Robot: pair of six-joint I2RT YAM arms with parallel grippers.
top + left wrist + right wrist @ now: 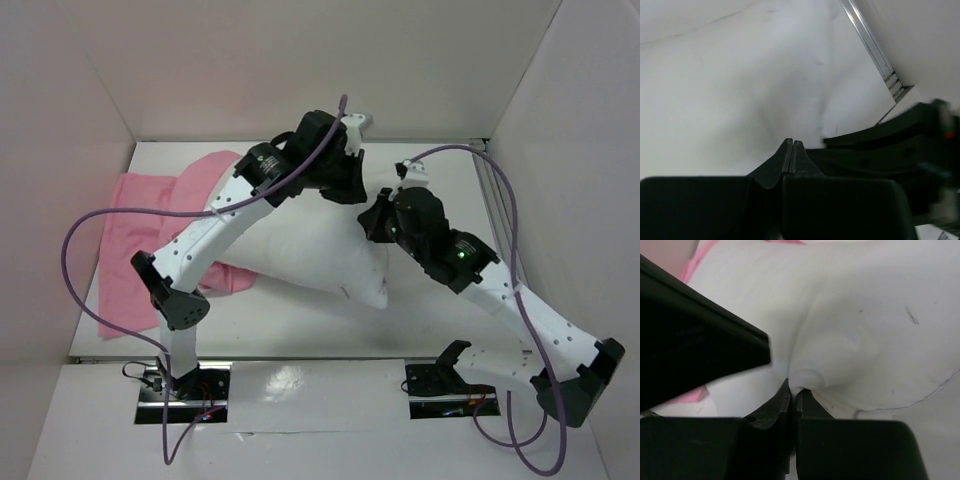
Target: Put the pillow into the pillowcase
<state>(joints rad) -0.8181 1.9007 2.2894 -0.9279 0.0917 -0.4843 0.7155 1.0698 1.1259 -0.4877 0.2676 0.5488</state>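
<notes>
A: What sort of place is this?

B: A flat white table [290, 335], boxed in by plain white walls [300, 60] to the left of, behind and to the right of a large plump white fabric pillow [300, 250], which lies across the middle of the table

A: And the count?

B: One pillow. One thin pink fabric pillowcase [135, 225], spread flat to the pillow's left with its near edge under the pillow's left end. Two white-and-black arms, the left arm [215, 225] arching over the pillow and the right arm [510, 300] reaching in from its right. Two purple cables [80, 240], one looping off each arm

A: The grippers?

B: Both are at the pillow's far right corner. The right gripper [794, 390] is clamped on a puckered fold of the pillow. The left gripper [791, 147] has its fingers pressed together against the white cloth, and I cannot tell whether any fabric is caught between them
</notes>
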